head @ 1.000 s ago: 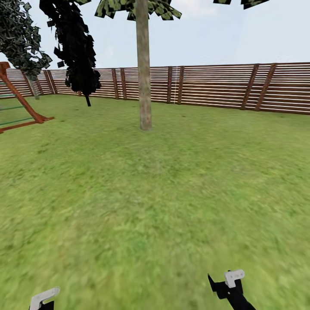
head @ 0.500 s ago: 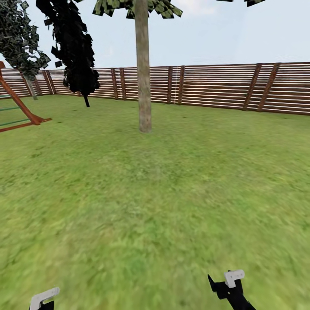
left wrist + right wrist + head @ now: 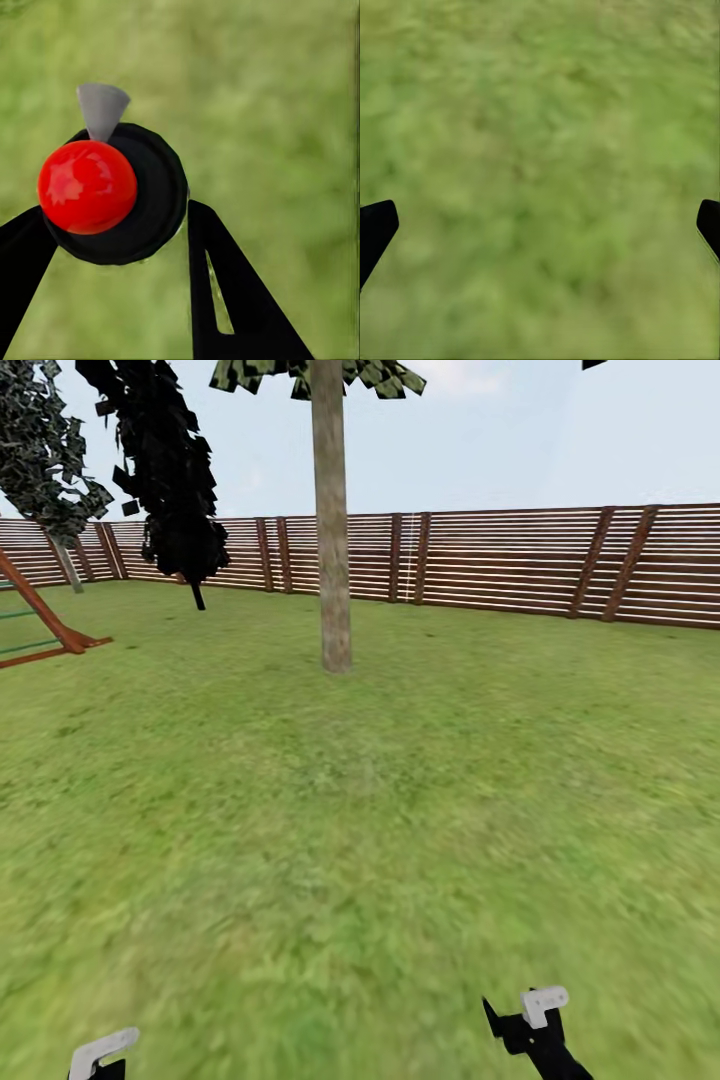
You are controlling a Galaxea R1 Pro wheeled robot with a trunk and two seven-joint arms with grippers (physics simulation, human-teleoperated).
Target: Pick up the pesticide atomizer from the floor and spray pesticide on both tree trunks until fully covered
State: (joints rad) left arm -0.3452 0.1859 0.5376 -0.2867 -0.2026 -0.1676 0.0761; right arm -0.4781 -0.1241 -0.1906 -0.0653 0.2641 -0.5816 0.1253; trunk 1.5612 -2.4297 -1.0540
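Observation:
The pesticide atomizer (image 3: 112, 191), a round black body with a red cap and a grey cone nozzle, sits between the black fingers of my left gripper (image 3: 116, 214), which is shut on it above the grass. My right gripper (image 3: 544, 225) is open, its fingertips wide apart over bare lawn. In the head view a tree stands ahead, left of centre, with a tall bare mottled grey-brown tree trunk (image 3: 333, 560) several metres away. Both arm ends show low in that view, the left one (image 3: 100, 1052) and the right one (image 3: 535, 1015).
Green lawn (image 3: 400, 810) stretches from me to the trunk. A brown slatted fence (image 3: 520, 565) closes the back. A near-black cypress (image 3: 165, 470) and a leafy tree with a thin pale trunk (image 3: 68, 565) stand at the back left. A red-brown play frame (image 3: 45, 625) is at the left edge.
The whole head view has shifted: the trunk and play frame have slid slightly left and the fence line has dropped a little, so the camera has moved. Both arms keep their pose.

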